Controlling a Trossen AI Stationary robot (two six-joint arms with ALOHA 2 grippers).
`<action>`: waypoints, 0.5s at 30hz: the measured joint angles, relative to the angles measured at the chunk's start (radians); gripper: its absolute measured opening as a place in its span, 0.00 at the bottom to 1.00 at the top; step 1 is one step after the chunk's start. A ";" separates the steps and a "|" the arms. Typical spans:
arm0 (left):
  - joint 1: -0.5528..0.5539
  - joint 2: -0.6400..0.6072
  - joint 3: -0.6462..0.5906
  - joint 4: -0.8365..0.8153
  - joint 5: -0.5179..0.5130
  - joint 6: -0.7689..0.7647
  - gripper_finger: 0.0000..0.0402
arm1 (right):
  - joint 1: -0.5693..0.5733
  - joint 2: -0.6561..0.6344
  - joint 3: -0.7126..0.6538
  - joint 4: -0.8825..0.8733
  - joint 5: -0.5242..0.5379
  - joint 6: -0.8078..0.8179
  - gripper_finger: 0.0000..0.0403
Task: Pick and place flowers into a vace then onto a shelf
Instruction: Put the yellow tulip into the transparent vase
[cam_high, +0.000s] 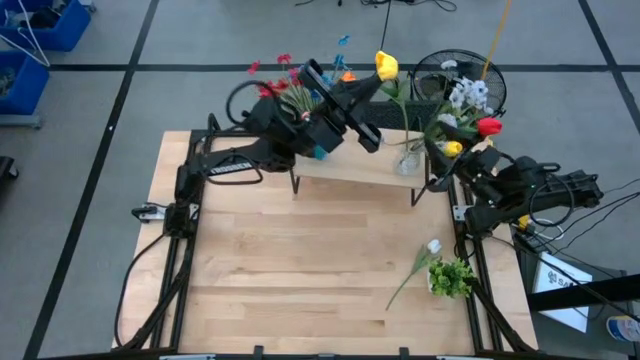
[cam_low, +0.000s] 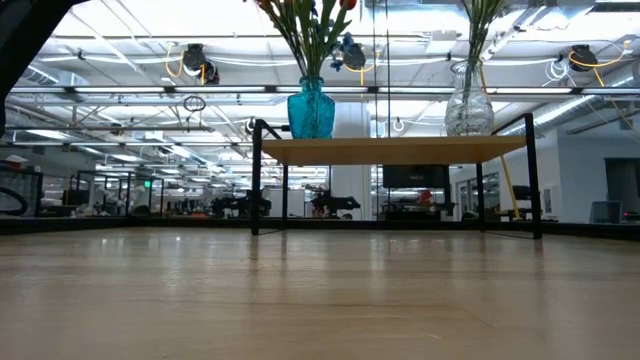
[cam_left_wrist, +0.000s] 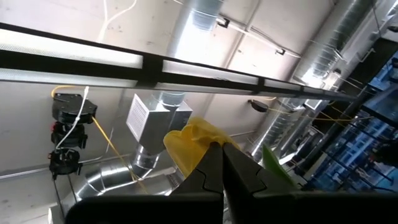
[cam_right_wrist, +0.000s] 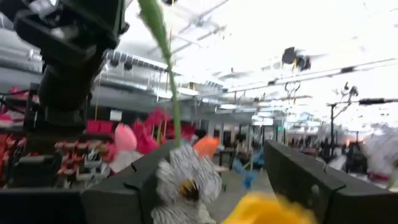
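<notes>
The shelf (cam_high: 350, 168) stands at the table's far side. It bears a blue vase (cam_low: 311, 110) with red and blue flowers (cam_high: 285, 75), and a clear glass vase (cam_low: 468, 105) with white, red and yellow flowers (cam_high: 470, 110). My left gripper (cam_high: 377, 88) reaches over the shelf from the left, high up, shut on a yellow flower (cam_high: 386, 66) whose stem (cam_high: 403, 125) runs down toward the clear vase. My right gripper (cam_high: 445, 155) stands open at the shelf's right end, beside the clear vase's blossoms. In the right wrist view a white blossom (cam_right_wrist: 186, 177) shows between its fingers. My left gripper pinches the yellow flower between its two shut fingers just below the blossom (cam_left_wrist: 189, 143), coming from the table's left and slanting upward. The fingers hide the pinched stem itself. The blossom stands just beyond the fingertips, and the stem hangs down toward the clear vase.
A white flower on a long stem (cam_high: 420, 262) and a leafy green clump (cam_high: 452, 277) lie on the table at the near right. A black wire fan (cam_high: 460, 75) stands behind the shelf's right end. The table's middle and near left are bare wood (cam_high: 300, 270).
</notes>
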 joint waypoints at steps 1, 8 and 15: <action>0.000 -0.009 0.000 -0.016 0.000 0.000 0.00 | 0.000 0.000 0.000 0.013 -0.010 -0.014 0.58; 0.001 -0.022 0.000 -0.075 0.000 0.000 0.00 | 0.000 0.000 0.000 0.017 -0.065 -0.027 0.60; 0.001 -0.022 0.000 -0.090 -0.003 -0.007 0.00 | 0.000 -0.009 0.001 0.132 -0.184 -0.059 0.60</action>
